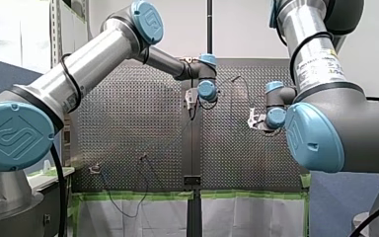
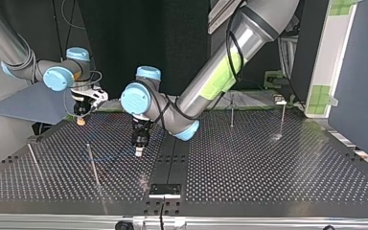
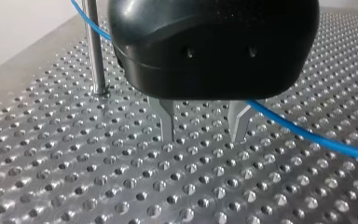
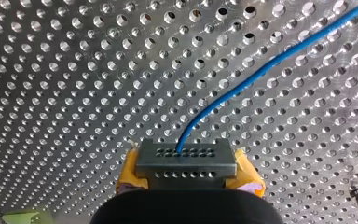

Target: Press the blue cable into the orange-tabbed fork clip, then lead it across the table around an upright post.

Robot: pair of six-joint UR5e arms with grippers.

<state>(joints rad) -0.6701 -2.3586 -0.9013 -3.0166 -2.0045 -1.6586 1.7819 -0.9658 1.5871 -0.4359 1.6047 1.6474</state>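
The perforated surface (image 2: 268, 163) carries all items in view. My left arm (image 2: 220, 72) enters at the top view's right and reaches past the middle. My right arm (image 2: 24, 67) enters at its left.

Left gripper (image 3: 203, 137): black body, two metal fingers (image 3: 168, 123) spread apart, tips down at the surface. Nothing sits between them. The blue cable (image 3: 307, 135) runs behind them and emerges just beside one finger. I cannot tell whether it touches that finger.

Right gripper (image 4: 185, 156): fingers held apart, gripping a drilled metal block between the yellow pads (image 4: 130, 172). The cable meets the drilled metal face at its middle and leads away ahead of the gripper, low over the surface.

An upright post (image 3: 94, 51) stands on the surface near the left gripper. In the left wrist view the cable crosses in front of this post. In the top view the left gripper stands just beside the same post, and the right gripper is well apart, nearer the surface's far edge.
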